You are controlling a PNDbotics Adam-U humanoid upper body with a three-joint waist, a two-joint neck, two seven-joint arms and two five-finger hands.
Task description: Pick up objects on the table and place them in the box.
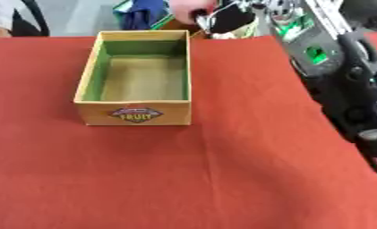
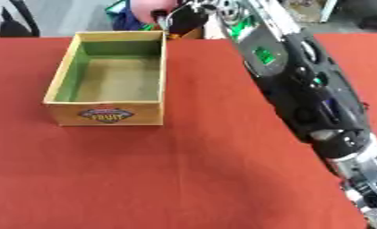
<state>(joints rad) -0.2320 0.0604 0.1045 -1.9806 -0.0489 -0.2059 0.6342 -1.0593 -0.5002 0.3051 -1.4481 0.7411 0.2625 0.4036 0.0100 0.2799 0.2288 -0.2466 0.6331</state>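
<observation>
A wooden box [image 1: 134,112] sits on the red tablecloth [image 1: 222,179], left of the middle and toward the far side, its long sides running away from the near edge. Its near wall carries a small diamond-shaped label reading FRUIT [image 1: 135,114], and the inner walls are painted green (the floor inside is bare pale wood, and nothing lies in it that I can see).

The robot's right arm [image 2: 301,89] comes in from the near right and stretches all the way to the far edge of the table, black casing with a couple of green lights showing along it. At its end the right hand [image 2: 185,18] reaches past the far right corner of the box, beyond the cloth's edge. It is up against something pink and rounded [image 2: 152,6] there, but the hand is blurred and partly cut off by the top of the view, so I cannot tell whether its fingers are closed on it or merely near it.

No object lies on the cloth beside the box, and the left hand does not show.
</observation>
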